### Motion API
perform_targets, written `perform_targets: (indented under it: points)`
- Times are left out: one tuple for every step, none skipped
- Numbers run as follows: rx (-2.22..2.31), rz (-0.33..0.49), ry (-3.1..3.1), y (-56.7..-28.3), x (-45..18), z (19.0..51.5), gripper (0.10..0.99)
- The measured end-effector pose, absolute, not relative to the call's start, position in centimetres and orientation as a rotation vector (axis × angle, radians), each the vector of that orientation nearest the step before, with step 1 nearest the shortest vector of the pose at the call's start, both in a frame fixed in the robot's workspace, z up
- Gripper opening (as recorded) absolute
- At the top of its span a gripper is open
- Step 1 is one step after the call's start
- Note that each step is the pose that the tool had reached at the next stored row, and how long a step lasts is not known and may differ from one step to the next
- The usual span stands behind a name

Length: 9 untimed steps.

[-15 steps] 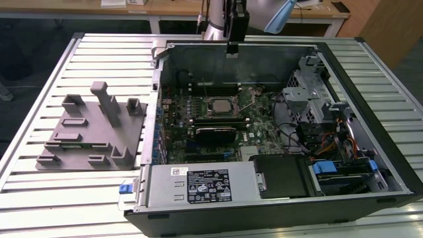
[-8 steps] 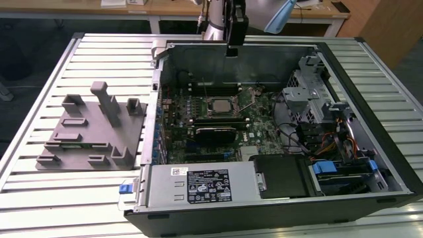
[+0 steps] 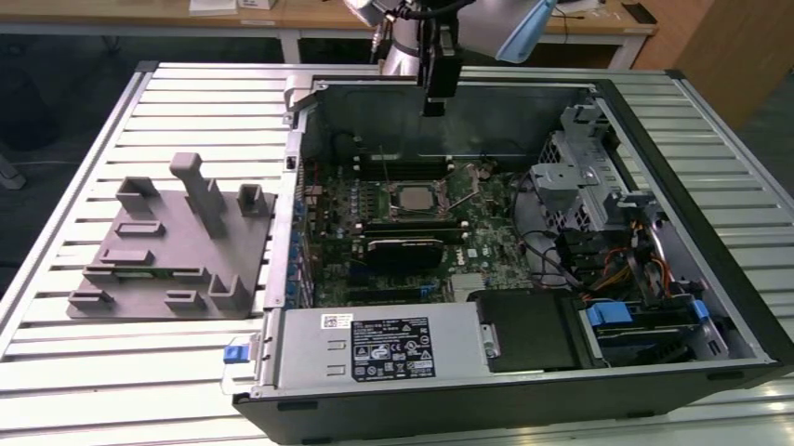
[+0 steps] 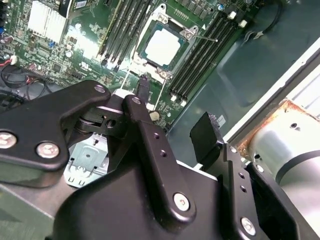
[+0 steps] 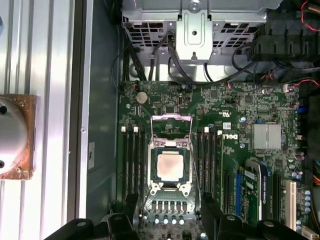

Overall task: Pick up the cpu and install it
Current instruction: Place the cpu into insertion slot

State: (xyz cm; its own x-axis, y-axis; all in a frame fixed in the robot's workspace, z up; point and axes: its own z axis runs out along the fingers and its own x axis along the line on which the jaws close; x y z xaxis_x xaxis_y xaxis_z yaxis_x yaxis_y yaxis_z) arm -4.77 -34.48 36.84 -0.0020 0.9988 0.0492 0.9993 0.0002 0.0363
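- Fingers [image 5: 131, 212]: we record them spread wide and empty, hovering above the socket [image 5: 151, 172].
- cpu [image 5: 170, 166]: we record it lying flat inside the socket, below the fingers and untouched by them.

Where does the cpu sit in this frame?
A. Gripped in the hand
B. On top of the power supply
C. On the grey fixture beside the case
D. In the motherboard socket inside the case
D: in the first wrist view the cpu lies in the socket on the motherboard, and the open hand holds nothing.
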Motion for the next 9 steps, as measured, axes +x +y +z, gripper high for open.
perform_targets:
  points:
    - [-2.213, -0.095, -2.215, -34.48, -4.76, 36.71, 0.608]
    - [-2.213, -0.095, -2.215, -34.48, -4.76, 36.62, 0.608]
    - [-2.213, -0.095, -2.215, -34.48, -4.76, 36.53, 0.608]
    - [-2.213, -0.095, -2.215, -34.48, -4.76, 36.46, 0.608]
    - [-2.213, -0.095, -2.215, -34.48, -4.76, 36.37, 0.608]
    - [-2.213, -0.095, -2.215, -34.48, -4.76, 36.28, 0.608]
    - [-2.213, -0.094, -2.215, -34.48, -4.76, 36.22, 0.608]
    - [-2.213, -0.095, -2.215, -34.48, -4.76, 36.15, 0.608]
    - [-2.213, -0.095, -2.215, -34.48, -4.76, 36.09, 0.608]
